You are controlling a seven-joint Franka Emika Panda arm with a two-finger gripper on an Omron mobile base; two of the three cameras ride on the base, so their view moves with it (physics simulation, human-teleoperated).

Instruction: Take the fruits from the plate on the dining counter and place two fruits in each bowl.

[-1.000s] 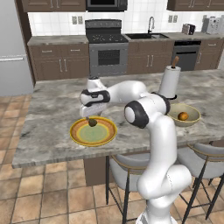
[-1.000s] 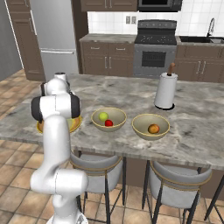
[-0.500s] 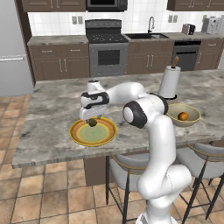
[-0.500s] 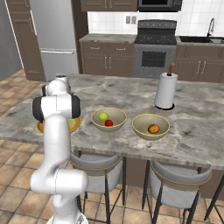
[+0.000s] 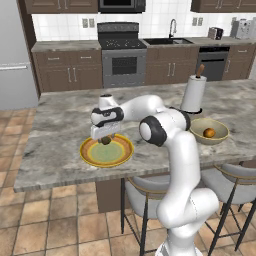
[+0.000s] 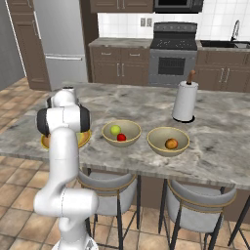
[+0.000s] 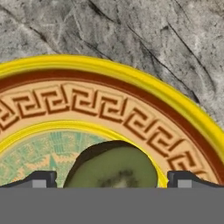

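Observation:
The plate (image 5: 89, 156) with the yellow-orange rim lies on the dining counter (image 5: 57, 125). One dark brownish-green fruit (image 5: 105, 141) rests on it. My gripper (image 5: 105, 138) hangs open just over this fruit. In the hand view the fruit (image 7: 111, 168) lies between my fingertips (image 7: 40, 178), on the plate (image 7: 131, 109). One bowl (image 6: 128, 128) holds a yellow-green fruit (image 6: 115, 130) and a red fruit (image 6: 121, 137). The other bowl (image 6: 158, 136) holds an orange fruit (image 6: 171, 143). That bowl (image 5: 220, 129) and its orange fruit (image 5: 209, 132) also sit to the right of my arm.
A paper towel roll (image 6: 185, 101) stands upright behind the bowls. Bar stools (image 6: 195, 215) are tucked under the counter's near edge. My own arm hides most of the plate (image 6: 85, 138) in the right base view. Bare counter lies left of and behind the plate.
The open gripper has come down a little closer to the dark fruit on the plate. Fruits and bowls have not moved.

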